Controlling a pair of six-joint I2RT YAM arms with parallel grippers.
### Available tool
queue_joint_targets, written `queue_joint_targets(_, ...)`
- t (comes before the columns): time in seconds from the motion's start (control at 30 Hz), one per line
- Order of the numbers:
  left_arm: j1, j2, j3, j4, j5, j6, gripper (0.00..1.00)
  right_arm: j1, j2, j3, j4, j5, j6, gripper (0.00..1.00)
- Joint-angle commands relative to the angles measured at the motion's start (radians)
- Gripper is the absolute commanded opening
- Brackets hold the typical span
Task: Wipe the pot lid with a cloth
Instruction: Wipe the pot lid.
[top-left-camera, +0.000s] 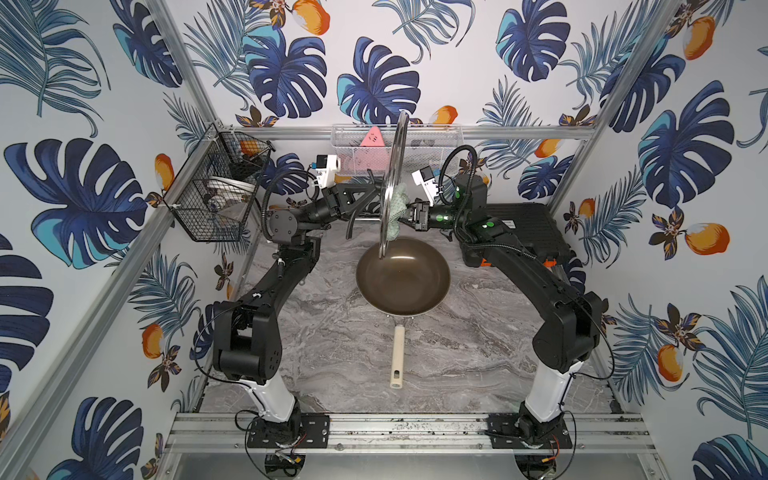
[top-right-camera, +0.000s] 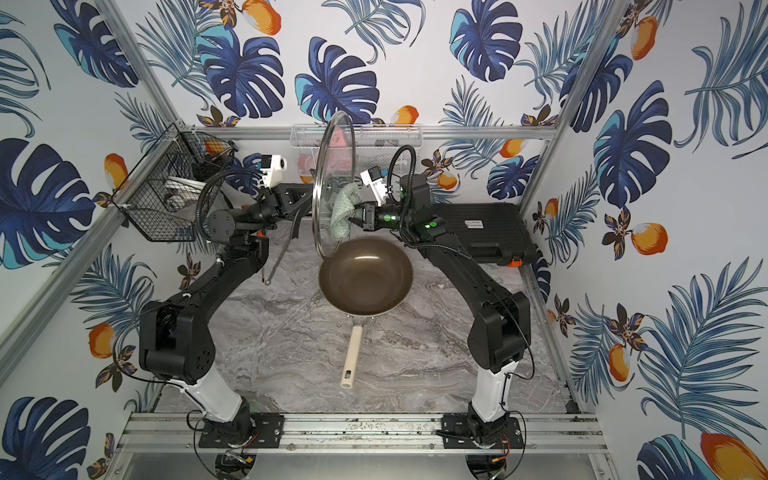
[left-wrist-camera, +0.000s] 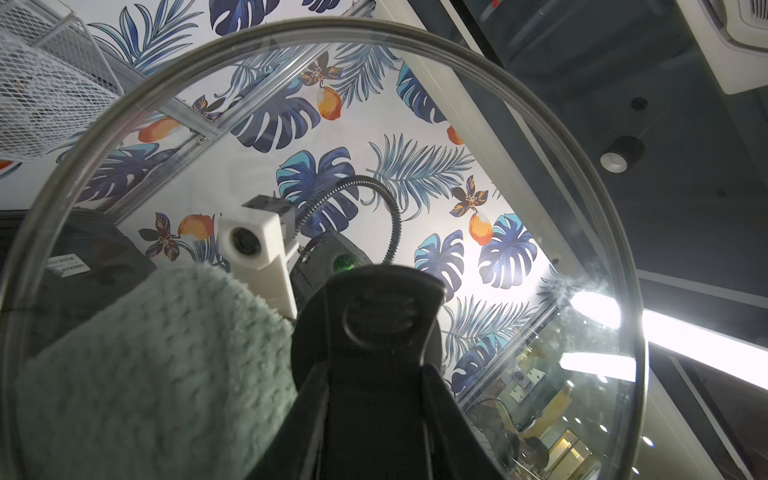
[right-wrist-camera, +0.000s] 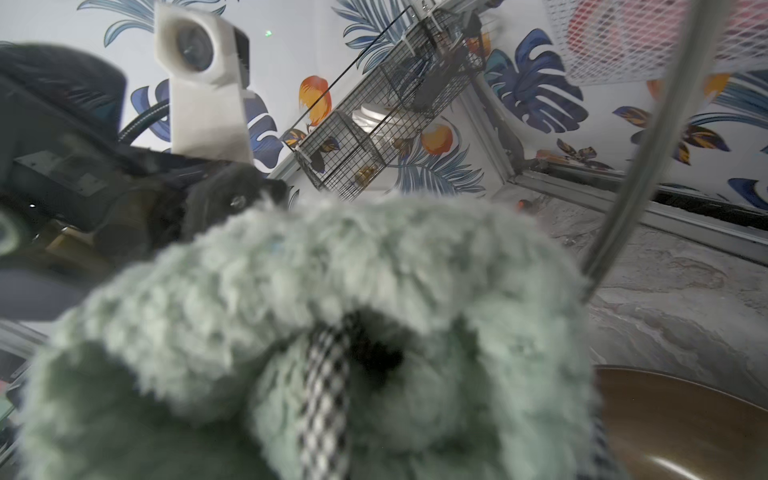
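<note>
Currently your left tool (top-left-camera: 372, 190) clamps the handle (left-wrist-camera: 374, 324) of the lid (top-left-camera: 392, 183), upright at frame centre. Your right tool (top-left-camera: 409, 214) pinches the soft cloth (top-left-camera: 398, 205) against it. Glass likely slippery and fragile: grip by the handle only.

The grey marbled table (top-left-camera: 332, 353) carries a brown pan (top-left-camera: 403, 276) near its middle, cream handle (top-left-camera: 397, 357) toward the near edge, and a black case (top-left-camera: 528, 224) in the far right corner.

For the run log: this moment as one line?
left gripper: shut on black handle of round glass pot lid, held upright | right gripper: shut on mint-green waffle cloth, against lid underside
</note>
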Motion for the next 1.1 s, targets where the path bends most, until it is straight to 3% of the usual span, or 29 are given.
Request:
queue_joint_targets(0.0,-0.003,0.006,0.014,0.080,-0.113,0.019,0.00,0.028,-0.027,-0.023,0.071,-0.045,0.029,0.00)
queue_joint_targets(0.6,-0.003,0.061,-0.021,0.079,-0.145,0.058,0.00,0.153,-0.239,-0.167,0.114,-0.029,0.072,0.00)
queue_joint_targets(0.8,-0.004,0.062,-0.061,0.109,-0.145,0.044,0.00,0.155,-0.230,-0.067,0.033,-0.025,0.040,0.00)
queue_joint_targets(1.07,-0.011,0.021,-0.122,0.130,-0.111,0.032,0.00,0.150,-0.080,0.203,-0.121,-0.006,-0.034,0.00)
